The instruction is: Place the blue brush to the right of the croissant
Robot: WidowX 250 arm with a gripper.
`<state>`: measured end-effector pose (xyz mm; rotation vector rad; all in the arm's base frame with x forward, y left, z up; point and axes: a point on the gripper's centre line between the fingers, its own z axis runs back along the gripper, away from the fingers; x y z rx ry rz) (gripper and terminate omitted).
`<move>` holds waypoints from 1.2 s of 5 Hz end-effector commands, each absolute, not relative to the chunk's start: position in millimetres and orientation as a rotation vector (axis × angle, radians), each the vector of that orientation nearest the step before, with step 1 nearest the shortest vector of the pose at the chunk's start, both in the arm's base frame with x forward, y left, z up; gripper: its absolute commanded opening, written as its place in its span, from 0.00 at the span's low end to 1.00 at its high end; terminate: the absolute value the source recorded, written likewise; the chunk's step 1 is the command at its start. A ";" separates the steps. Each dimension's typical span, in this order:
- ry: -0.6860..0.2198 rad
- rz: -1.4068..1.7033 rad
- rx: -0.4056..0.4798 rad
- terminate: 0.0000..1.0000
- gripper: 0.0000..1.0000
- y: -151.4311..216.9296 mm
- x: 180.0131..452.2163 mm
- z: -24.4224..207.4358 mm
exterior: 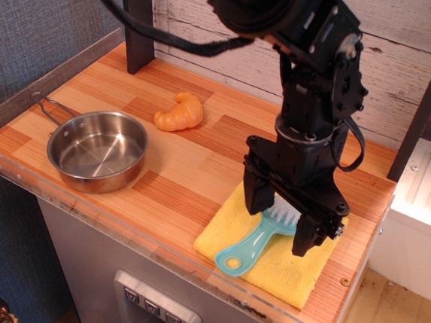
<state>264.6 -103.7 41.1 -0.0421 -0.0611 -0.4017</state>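
- The tool hangs low over the right part of the bench; its two dark fingers stand spread, one on each side of the bristled head of the blue brush; there is a gap between fingers and brush, so it has hold of nothing as far as the view shows
- The blue brush lies flat on a yellow cloth near the front right edge of the bench; its white bristles sit between the fingers, partly hidden by them; its handle runs toward the front left and ends in a round hole just over the cloth's front part
- The croissant rests on bare wood toward the back of the bench, left of the arm and well apart from the brush
- A steel pan sits at the left front of the bench, its wire handle pointing toward the back left; it is near the croissant but not touching it
- A dark upright post stands at the back left; pale planks form the wall behind
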 end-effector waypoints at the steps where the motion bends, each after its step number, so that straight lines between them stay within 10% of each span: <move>1: -0.081 -0.396 -0.024 0.00 1.00 -94.3 269.8 42.7; 6: -0.060 -0.405 -0.017 0.00 1.00 -89.6 270.9 34.3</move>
